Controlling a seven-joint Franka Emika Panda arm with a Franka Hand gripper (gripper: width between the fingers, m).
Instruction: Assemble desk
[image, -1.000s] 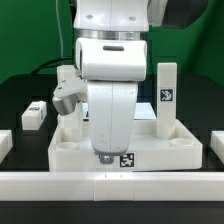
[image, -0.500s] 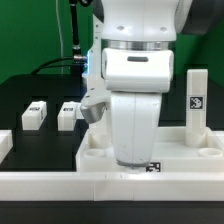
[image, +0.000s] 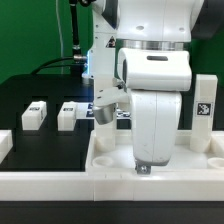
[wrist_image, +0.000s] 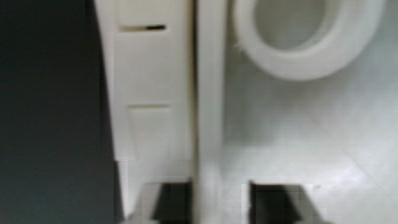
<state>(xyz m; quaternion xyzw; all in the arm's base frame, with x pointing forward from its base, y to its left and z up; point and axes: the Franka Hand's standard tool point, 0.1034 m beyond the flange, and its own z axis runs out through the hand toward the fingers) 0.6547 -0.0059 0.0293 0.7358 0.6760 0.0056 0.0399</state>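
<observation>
Desk top (image: 105, 166) is where your gripper (image: 143, 168) sits: it points straight down at the front rim, about 5 o'clock in the exterior view. In the wrist view your two dark fingers (wrist_image: 169, 202) stand slightly apart with the rim wall running between them. You cannot tell whether they pinch it or only straddle it. Just beside that wall is a round corner socket (wrist_image: 302, 40). The desk top lies flat on the black table (image: 40, 95), filling the exterior view from 3 to 6 o'clock, its front edge just behind the long white rail (image: 50, 184). At 2 o'clock from the gripper, an upright leg (image: 204, 112) bearing a tag stands at the far corner. At 10 o'clock, well apart from the desk top, the nearer leg (image: 67, 115) and the outer leg (image: 33, 115) lie side by side on the table.
</observation>
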